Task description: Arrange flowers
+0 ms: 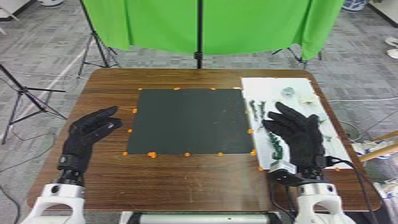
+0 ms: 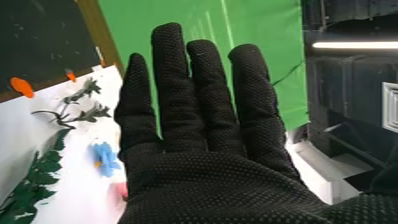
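Near leafy stems (image 2: 46, 172), the fabric-gloved right robot hand (image 1: 302, 142), unlike the left robot hand (image 1: 82, 135), has fingers apart.

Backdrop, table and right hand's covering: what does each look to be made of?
The green backdrop looks like soft matte cloth, since it hangs in loose folds with an uneven lower edge. The table shows streaky brown grain with a slight sheen: wood, or possibly a wood-look laminate. The right hand wears matte black fabric, dotted all over with a fine textured pattern.

Head view high, facing forward and down, right wrist view close, sharing green cloth (image 1: 158, 26)
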Motion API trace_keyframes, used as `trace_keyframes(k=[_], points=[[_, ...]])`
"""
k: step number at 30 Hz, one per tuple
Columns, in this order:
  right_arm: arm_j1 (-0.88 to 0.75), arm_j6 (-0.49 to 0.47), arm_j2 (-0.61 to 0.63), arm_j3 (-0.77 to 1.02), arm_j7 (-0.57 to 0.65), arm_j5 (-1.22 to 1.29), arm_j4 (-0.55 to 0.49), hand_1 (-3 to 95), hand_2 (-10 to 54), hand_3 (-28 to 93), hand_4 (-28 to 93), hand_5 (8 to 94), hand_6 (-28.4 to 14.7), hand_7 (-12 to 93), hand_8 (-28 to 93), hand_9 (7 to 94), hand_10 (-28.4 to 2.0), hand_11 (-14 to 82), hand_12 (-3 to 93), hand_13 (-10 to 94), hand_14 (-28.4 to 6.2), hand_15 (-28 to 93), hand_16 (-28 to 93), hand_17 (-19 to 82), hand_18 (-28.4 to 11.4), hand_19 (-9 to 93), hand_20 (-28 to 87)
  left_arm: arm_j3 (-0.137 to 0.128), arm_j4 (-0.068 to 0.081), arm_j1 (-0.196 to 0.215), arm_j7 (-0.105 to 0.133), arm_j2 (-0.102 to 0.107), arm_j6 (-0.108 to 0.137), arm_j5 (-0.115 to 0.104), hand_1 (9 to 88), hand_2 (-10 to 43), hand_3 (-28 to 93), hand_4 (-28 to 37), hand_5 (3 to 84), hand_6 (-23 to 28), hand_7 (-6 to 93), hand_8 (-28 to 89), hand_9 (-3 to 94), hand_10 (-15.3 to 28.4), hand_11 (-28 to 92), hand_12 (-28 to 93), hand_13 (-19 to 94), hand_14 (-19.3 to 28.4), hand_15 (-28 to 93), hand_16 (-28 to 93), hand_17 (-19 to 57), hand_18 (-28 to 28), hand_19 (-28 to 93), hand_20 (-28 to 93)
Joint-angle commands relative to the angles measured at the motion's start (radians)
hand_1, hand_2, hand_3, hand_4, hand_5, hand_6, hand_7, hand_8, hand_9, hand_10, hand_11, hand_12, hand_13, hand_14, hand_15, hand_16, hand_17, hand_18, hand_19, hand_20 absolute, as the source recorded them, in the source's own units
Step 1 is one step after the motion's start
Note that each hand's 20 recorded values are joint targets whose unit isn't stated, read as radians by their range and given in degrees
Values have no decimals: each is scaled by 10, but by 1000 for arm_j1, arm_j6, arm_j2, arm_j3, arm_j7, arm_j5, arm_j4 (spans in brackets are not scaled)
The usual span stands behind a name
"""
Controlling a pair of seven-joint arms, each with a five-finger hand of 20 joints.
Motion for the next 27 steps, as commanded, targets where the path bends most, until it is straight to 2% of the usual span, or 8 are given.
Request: trace_keyframes(k=[1, 4, 8, 12, 15, 17, 21, 27], points=[[-13, 36, 2, 3, 18, -32, -9, 120, -95, 615, -283, 509, -18, 161, -96, 551, -147, 96, 186, 543, -145, 188, 296, 175, -205, 431, 448, 4, 2, 8, -19, -5, -2, 4, 381, -34, 625, -108, 487, 45, 159, -65, 507, 138, 259, 138, 412, 184, 315, 4, 80, 155, 313, 317], [-2, 56, 11, 3, 39, -71, -9, 113, -95, 674, -283, 508, -20, 159, -94, 551, -147, 97, 186, 567, -143, 205, 293, 179, -210, 480, 473, 7, 6, -5, -18, 0, -11, 14, 381, -33, 625, -108, 486, 45, 159, -65, 506, 138, 259, 138, 411, 186, 314, 4, 80, 155, 312, 318], [-2, 104, 16, -9, 77, -131, -20, 138, -95, 697, -282, 504, -22, 158, -93, 558, -146, 108, 186, 603, -135, 241, 285, 189, -216, 527, 498, -2, -3, 16, -24, -6, -3, 12, 381, -33, 626, -109, 486, 45, 159, -65, 506, 138, 258, 138, 411, 185, 315, 5, 79, 155, 311, 317], [4, 240, 48, -29, 136, -266, -36, 196, -95, 690, -282, 519, -32, 174, -91, 599, -148, 176, 206, 659, -120, 413, 267, 237, -218, 626, 568, 0, 0, 13, -31, -4, -6, 9, 382, -31, 625, -110, 486, 46, 159, -65, 505, 138, 259, 137, 409, 185, 314, 5, 78, 155, 311, 317], [16, 351, 82, -43, 219, -490, -47, 248, -95, 685, -282, 591, -30, 238, -91, 665, -150, 267, 256, 706, -101, 556, 279, 277, -228, 715, 617, -1, 1, 9, -30, -4, -10, 15, 383, -31, 624, -110, 486, 46, 159, -65, 505, 138, 258, 137, 409, 185, 313, 4, 78, 155, 311, 317], [23, 398, 107, -50, 320, -666, -60, 272, -95, 678, -282, 630, -26, 273, -94, 685, -148, 308, 278, 728, -95, 612, 289, 300, -235, 756, 632, -4, -2, 13, -35, -5, -6, 14, 383, -30, 624, -110, 486, 45, 159, -65, 504, 138, 259, 138, 409, 185, 313, 4, 78, 155, 311, 316], [10, 393, 146, -39, 519, -993, -81, 294, -95, 674, -283, 671, -29, 306, -91, 707, -136, 383, 321, 758, -82, 681, 314, 343, -240, 813, 641, -5, -6, 15, -44, -2, -10, 18, 383, -30, 624, -110, 487, 46, 158, -66, 503, 139, 258, 138, 409, 184, 313, 3, 78, 155, 311, 316], [-5, 222, 194, -22, 725, -1241, -103, 300, -95, 666, -283, 694, -37, 276, -88, 728, -137, 368, 324, 781, -69, 688, 335, 366, -245, 842, 629, -10, -9, 10, -54, 3, -19, 22, 384, -29, 622, -110, 484, 46, 158, -65, 503, 139, 257, 137, 408, 185, 312, 3, 78, 154, 310, 316]])
